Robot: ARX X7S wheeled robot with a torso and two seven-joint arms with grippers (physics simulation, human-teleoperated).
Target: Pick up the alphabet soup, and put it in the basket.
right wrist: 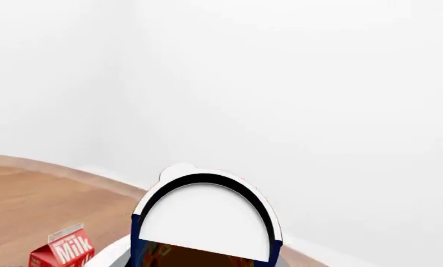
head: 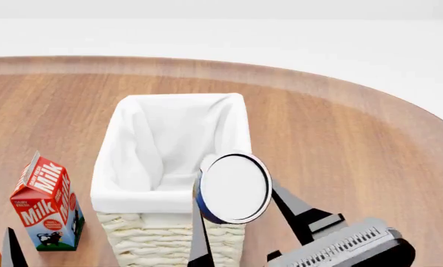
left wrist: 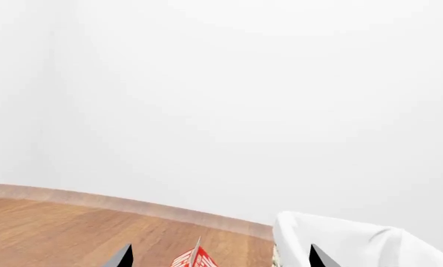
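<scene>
**Can held over the basket's near corner**

The right end effector (head: 240,222) has its two dark fingers closed on either side of the alphabet soup (head: 234,188), clamping the can with its pale top tilted toward the head camera. The can hangs in the air, clear of the desk (head: 354,139), at the near right corner of the basket (head: 106,192); whether it sits fully inside the rim line or partly over it is hard to judge from this angle. Carrying it this high lets it pass over the folded white lining. The left end effector (left wrist: 217,258) shows only two fingertips spread apart with nothing between them, parked out of the way. Off to the left of the basket stands a milk carton (head: 47,203), apart from it. Beyond, the basket's cloth-lined hollow lies open, ready for the can
</scene>
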